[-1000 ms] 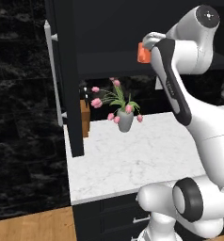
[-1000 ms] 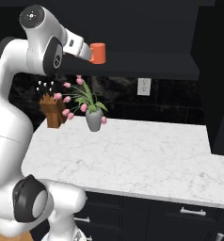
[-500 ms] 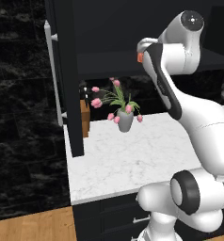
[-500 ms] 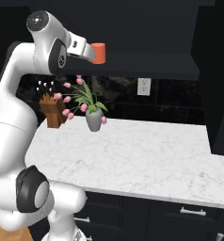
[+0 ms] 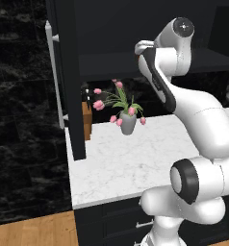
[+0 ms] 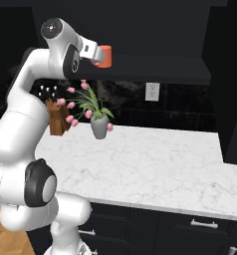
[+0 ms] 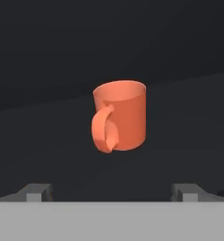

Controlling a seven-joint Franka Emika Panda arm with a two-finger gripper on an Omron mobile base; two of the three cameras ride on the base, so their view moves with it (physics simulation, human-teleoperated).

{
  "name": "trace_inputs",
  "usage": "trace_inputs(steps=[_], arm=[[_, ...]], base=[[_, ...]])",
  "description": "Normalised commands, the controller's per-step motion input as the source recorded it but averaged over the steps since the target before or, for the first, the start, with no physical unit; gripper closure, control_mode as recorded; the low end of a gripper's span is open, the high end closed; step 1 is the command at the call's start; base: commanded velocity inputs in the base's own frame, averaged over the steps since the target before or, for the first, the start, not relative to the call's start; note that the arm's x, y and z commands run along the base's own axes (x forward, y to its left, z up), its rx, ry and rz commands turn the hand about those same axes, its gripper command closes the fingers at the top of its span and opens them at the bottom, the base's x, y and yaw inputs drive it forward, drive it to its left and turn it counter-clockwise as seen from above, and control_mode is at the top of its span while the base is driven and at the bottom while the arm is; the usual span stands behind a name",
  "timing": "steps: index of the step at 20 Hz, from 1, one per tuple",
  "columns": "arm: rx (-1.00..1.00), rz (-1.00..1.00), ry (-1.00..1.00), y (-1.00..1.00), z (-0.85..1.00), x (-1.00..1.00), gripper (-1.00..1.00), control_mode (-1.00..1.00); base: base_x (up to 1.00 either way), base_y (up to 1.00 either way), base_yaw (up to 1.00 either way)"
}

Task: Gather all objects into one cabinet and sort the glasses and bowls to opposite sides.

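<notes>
The orange mug (image 7: 119,115) stands upright on the dark shelf (image 6: 155,69) of the black cabinet (image 5: 70,81), near the shelf's front edge, its handle turned toward the hand camera and a little to that view's left. It looks like a small, rigid, glossy cup, so I judge it light but slick and liable to tip or skid if nudged on one side. The plain round wall opposite the handle seems the safest place to pinch, across the body below the rim, rather than the thin handle loop. The gripper (image 7: 112,192) sits just in front of the mug, apart from it, with its jaws spread wide and nothing between them. Below, a grey vase of pink tulips (image 6: 98,119) stands on the white marble counter (image 6: 155,159), well clear of the mug
</notes>
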Motion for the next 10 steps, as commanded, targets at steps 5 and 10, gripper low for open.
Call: trace_inputs(steps=[5,10], arm=[[-0.09,0.0,0.0,0.0,0.0,0.42,-1.0,-1.0],[-0.1,-0.04,0.0,0.05,-0.05,0.51,-1.0,-1.0]], base=[[0.0,0.0,0.0],[0.0,0.0,0.0]])
